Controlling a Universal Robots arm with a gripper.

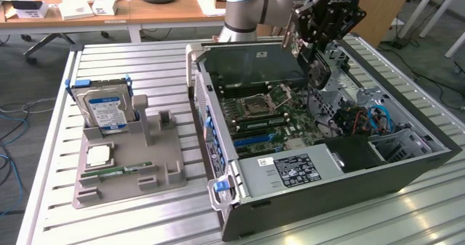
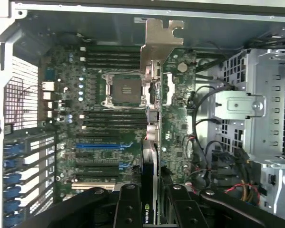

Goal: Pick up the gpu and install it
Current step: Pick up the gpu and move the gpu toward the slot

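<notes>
A black robot gripper hangs above an open desktop computer case that lies on its side on a slatted metal table. Its fingers are clamped on the gpu, which is off the table and inside the mouth of the case, clear of the board beneath it. The card is thin, flat and dark. Its long axis runs roughly level from the gripper out over the motherboard, so the wrist view looks down on it almost edge-on. There the gripper pinches the near end, a green logo shows on the gpu, and the silvery stamped-metal bracket sits at the far end. The long expansion slots, one of them bright blue, lie flat on the green circuit board just to one side of the card's edge. Judging from this, the card's length crosses the slots rather than lying along them. The square metal processor socket sits further along the board, beside rows of dark memory slots. A perforated grey drive cage stands on the card's other side, with loose cables nearby. On the exterior view's left, well apart, a grey moulded tray holds an upright silver hard drive with a blue-white label.
</notes>
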